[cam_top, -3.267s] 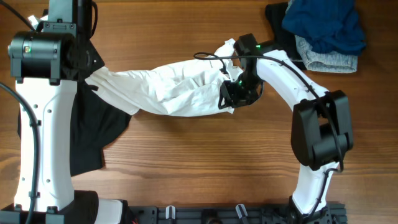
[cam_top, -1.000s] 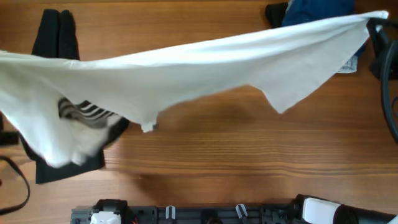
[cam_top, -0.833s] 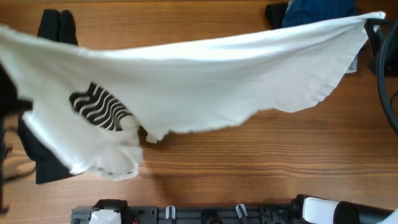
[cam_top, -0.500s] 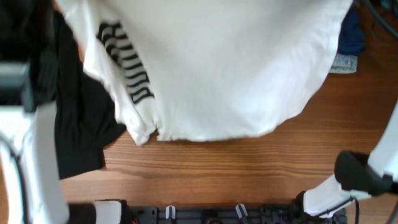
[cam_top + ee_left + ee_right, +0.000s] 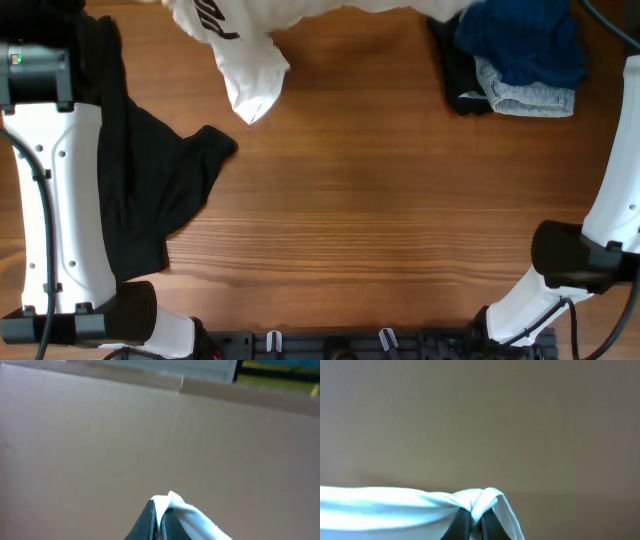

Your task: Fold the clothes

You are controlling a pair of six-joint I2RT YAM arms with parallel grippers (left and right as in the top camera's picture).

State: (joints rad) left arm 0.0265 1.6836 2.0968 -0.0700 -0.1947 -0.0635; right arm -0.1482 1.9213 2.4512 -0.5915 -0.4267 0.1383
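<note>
**Left edge.** The left arm (image 5: pixel 55 200) is standing along the left edge of the counter (image 5: pixel 400 220). The black garment (image 5: pixel 140 190) is lying beside and partly under it, spread loosely from the far-left corner down toward the near edge, not yet folded.

**Left gripper.** In the left wrist view, the left gripper (image 5: pixel 159 522) is pinching a corner of the white T-shirt (image 5: pixel 192 516), with the jaws closed narrowly on the cloth. A plain partition with other things beyond its top edge is showing behind it, so the claw is judged to be raised well off the counter.

**Far edge.** From overhead, only the lower part of the T-shirt (image 5: pixel 255 65) is showing. One sleeve is dangling over the far edge, left of centre, with part of the black print (image 5: pixel 212 12) visible. The rest is lying outside the frame.

**Far-right corner.** A pile of blue cloth (image 5: pixel 520 35) is resting on a grey piece (image 5: pixel 525 95).

**Right edge.** The right arm (image 5: pixel 612 215) is reaching up along the right edge. The right gripper (image 5: pixel 476 522) is clamping a bunched hem of the T-shirt, jaws closed on it.

**Step in hand (judgement).** Both arms are holding the T-shirt aloft and stretched between them, ahead of laying it out.

**Next move (judgement).** Both arms should be descending together, drawing the shirt flat onto the bare centre, well apart from the black garment and the pile.
</note>
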